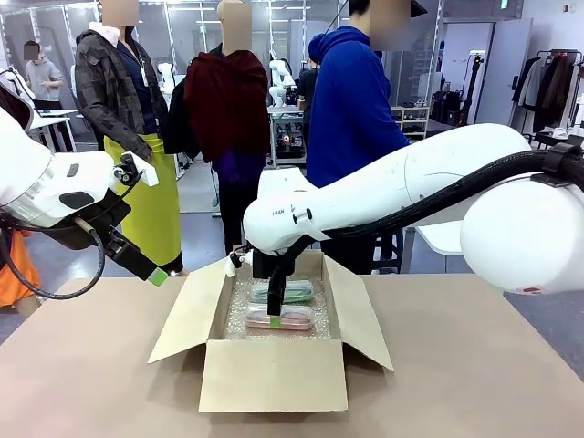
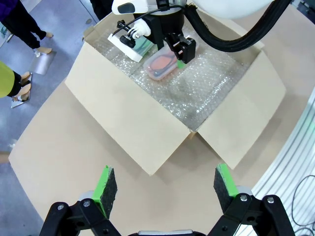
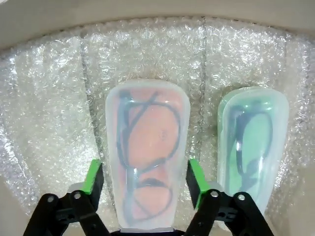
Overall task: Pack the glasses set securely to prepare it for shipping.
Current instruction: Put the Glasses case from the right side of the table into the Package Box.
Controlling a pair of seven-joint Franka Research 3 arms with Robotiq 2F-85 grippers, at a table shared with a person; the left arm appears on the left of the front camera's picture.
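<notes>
- R tool straddled pink case, pads just off it; case lay on bubble wrap beside mint case, prob. for cushioning.
- L tool wide, empty, over table, clear of box.

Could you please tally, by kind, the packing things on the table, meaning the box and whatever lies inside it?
Glasses cases: 2, the pink case and the mint green case
Cardboard box: 1
Bubble wrap lining: 1
Total: 4
</notes>
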